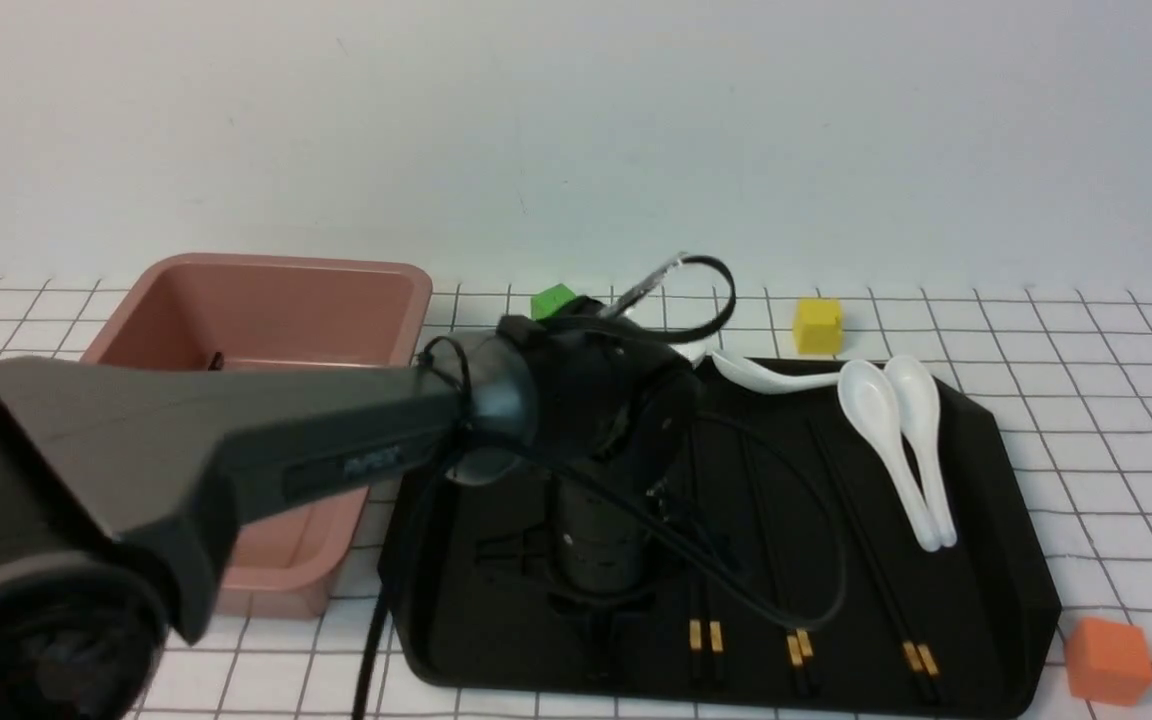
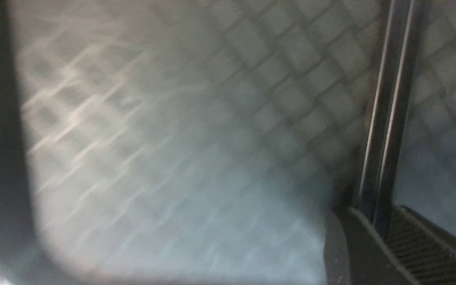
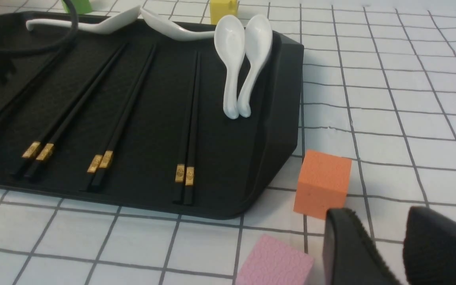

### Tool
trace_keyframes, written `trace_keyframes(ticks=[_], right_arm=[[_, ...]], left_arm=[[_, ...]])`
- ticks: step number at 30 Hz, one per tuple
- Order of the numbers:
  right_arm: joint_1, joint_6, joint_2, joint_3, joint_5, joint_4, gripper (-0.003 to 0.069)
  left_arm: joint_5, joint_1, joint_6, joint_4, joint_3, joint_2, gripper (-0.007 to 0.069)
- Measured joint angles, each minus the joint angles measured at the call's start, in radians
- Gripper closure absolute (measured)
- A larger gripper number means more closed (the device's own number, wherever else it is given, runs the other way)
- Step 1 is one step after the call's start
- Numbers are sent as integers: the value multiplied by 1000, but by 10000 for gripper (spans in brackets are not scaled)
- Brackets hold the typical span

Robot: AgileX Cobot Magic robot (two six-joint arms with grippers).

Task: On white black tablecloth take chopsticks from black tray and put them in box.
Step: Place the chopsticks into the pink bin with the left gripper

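The left gripper reaches down into the black tray, and its fingers are clenched around the plain black chopsticks, one pad against each side of the pair. The two sticks lie side by side, with hardly any gap between them. In the front view the arm hides them; the right wrist view shows part of the pair in the tray's left portion, their long axis running roughly near to far.

The relation that matters is sideways: the pink box stands just left of the tray, while the pair points near to far, so the carry should go across the sticks' length. They look to be in the tray; whether they have any lift cannot be told.

The left arm is clearly the nearer one to both pair and box. The right gripper is well apart, off to the right, fingers parted with nothing between them.

Just right of the pair lie the gold-banded chopsticks, close enough to be brushed. The next move likely calls for a straight lift, high enough to clear the box's rim, then a leftward swing; a low carry could catch a stick's end.
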Motion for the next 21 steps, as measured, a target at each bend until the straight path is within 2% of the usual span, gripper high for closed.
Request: trace_keyframes(ticks=[6,10,12,16,21], right_arm=[[0,0,0,0,0,0,419],[0,0,0,0,0,0,419],[0,0,0,0,0,0,419],[0,0,0,0,0,0,419],[0,0,0,0,0,0,419]], left_arm=[[113,35,-14,56,-4,-258,534],[234,190,70,109,1,-396,534],[217,270,128,100,24,-400,534],[71,403,236,56,133,-384,534],[0,478,302,47,199,-338,522]])
